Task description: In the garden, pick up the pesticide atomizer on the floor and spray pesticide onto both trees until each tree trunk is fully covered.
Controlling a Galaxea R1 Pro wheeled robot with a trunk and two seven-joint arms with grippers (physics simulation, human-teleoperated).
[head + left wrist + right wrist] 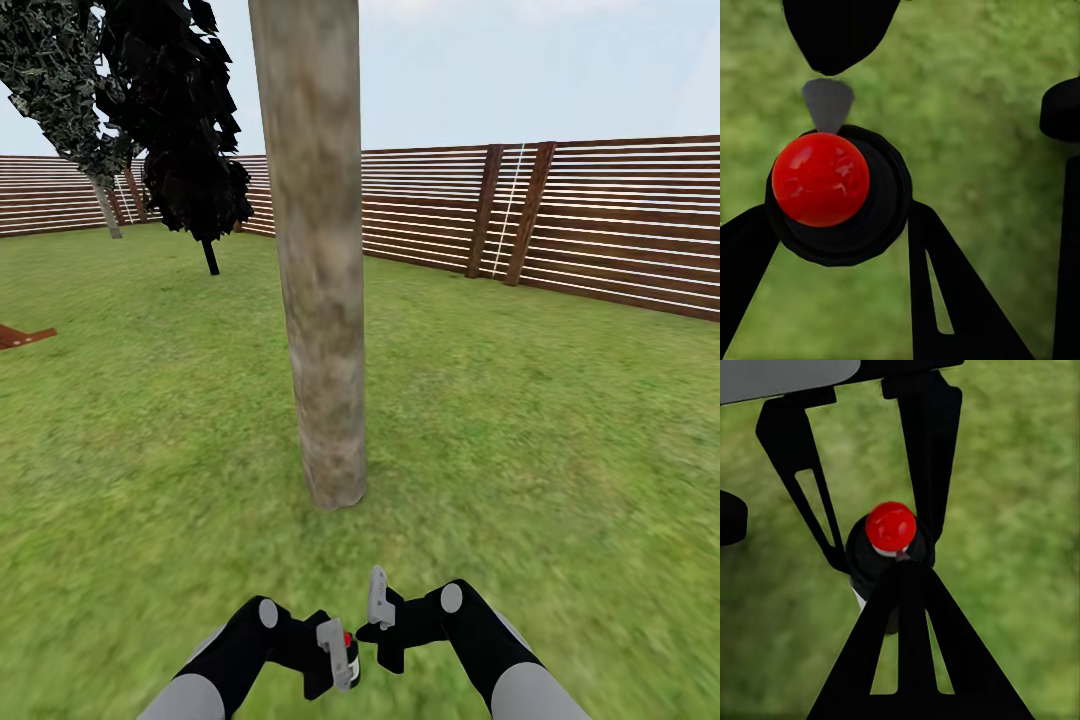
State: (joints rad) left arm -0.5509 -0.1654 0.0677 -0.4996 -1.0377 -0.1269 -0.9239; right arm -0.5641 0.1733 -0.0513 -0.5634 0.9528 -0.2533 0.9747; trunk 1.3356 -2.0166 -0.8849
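Observation:
A thick beige-grey mottled tree trunk (318, 300) rises from the lawn straight ahead, a short way beyond both grippers. My left gripper (335, 655) is shut on the pesticide atomizer (820, 178), a black bottle with a round red top (891, 526). The bottle sits between my left fingers (945, 300), above grass. My right gripper (378, 598) is shut with nothing in it, fingers pressed together (907, 660), just right of the atomizer and pointing at it. A second slim pale trunk (108, 210) under dark green foliage stands far back left.
A near-black columnar conifer (190, 130) stands back left of the trunk. A brown slat fence (600, 230) runs along the back and right. A reddish-brown object (20, 336) lies at the left edge. Green lawn (560, 420) spreads all around.

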